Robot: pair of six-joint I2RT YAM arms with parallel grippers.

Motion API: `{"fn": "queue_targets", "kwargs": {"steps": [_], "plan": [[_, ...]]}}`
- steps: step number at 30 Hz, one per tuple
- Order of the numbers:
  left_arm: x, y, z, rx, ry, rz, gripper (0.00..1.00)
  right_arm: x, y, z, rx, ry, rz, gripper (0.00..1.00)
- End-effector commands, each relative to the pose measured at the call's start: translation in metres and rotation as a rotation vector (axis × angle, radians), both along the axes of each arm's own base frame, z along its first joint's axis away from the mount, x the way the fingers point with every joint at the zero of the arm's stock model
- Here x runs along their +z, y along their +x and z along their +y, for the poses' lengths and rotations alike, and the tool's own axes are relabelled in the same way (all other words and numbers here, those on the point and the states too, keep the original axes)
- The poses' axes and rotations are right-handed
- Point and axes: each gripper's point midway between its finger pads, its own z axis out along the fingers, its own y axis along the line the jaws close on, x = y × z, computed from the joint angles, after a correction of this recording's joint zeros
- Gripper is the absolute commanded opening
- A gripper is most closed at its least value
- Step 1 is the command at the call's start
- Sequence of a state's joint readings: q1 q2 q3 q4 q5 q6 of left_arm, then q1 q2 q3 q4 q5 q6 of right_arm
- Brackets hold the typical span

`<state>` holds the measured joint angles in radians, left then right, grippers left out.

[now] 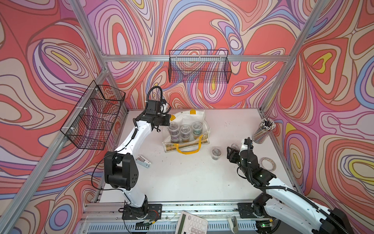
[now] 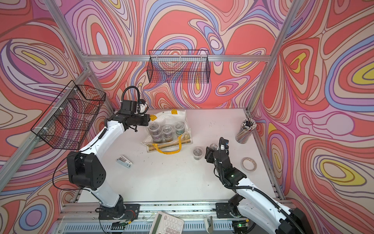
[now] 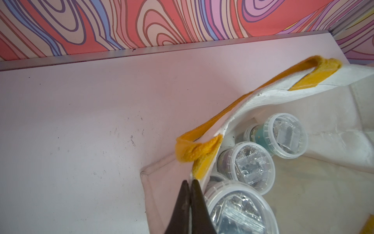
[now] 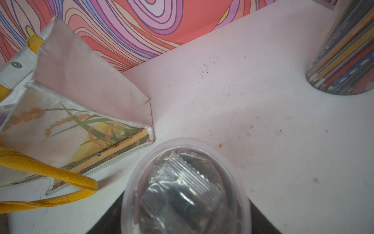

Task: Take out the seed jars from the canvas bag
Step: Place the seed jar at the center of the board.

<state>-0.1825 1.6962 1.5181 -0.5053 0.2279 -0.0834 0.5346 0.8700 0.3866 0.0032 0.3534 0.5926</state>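
Note:
The canvas bag [image 1: 189,118] [image 2: 172,119] stands open at the back middle of the table, with its yellow handle [image 1: 188,151] hanging over the front. Several seed jars [image 1: 185,129] [image 3: 253,164] stand inside it. My left gripper [image 1: 171,118] [image 3: 190,182] is shut on the bag's white rim, just below a yellow tab [image 3: 202,160]. My right gripper [image 1: 232,150] [image 4: 186,212] is shut on a seed jar [image 1: 234,145] [image 4: 186,188], held just above the table, right of the bag. Another seed jar [image 1: 216,153] [image 2: 198,153] stands on the table next to it.
A clear cup of pencils [image 1: 263,131] [image 4: 344,60] stands at the right edge, with a tape roll [image 1: 267,163] in front of it. A stapler [image 1: 143,161] lies left of centre. A calculator [image 1: 191,222] sits at the front rail. Wire baskets [image 1: 199,66] hang on the walls.

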Motion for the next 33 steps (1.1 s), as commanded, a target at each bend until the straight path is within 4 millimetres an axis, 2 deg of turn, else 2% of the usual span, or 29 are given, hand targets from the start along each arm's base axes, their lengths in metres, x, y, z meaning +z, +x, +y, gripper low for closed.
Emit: {"fn": "queue_targets", "kwargs": {"steps": [1,9,14,19,25,30,33], "plan": [[-0.009,-0.014,0.000,0.000,-0.009,0.057,0.00,-0.015,0.002,0.005,0.011,0.041,0.006,0.63],[-0.009,-0.014,-0.002,-0.003,-0.022,0.059,0.00,-0.045,0.005,-0.007,-0.023,0.037,0.027,0.63],[-0.007,-0.014,-0.003,-0.004,-0.031,0.052,0.00,-0.061,0.005,-0.008,-0.023,0.030,0.050,0.63],[-0.008,-0.014,-0.002,-0.004,-0.026,0.054,0.00,-0.072,0.002,-0.010,-0.033,0.036,0.062,0.63],[-0.008,-0.014,-0.002,-0.003,-0.025,0.054,0.00,-0.077,0.002,-0.010,-0.041,0.043,0.076,0.66],[-0.006,-0.014,-0.002,-0.005,-0.028,0.051,0.00,-0.080,0.000,-0.013,-0.061,0.051,0.084,0.70],[-0.007,-0.015,-0.002,-0.005,-0.027,0.053,0.00,-0.078,0.000,-0.015,-0.072,0.050,0.086,0.82]]}}
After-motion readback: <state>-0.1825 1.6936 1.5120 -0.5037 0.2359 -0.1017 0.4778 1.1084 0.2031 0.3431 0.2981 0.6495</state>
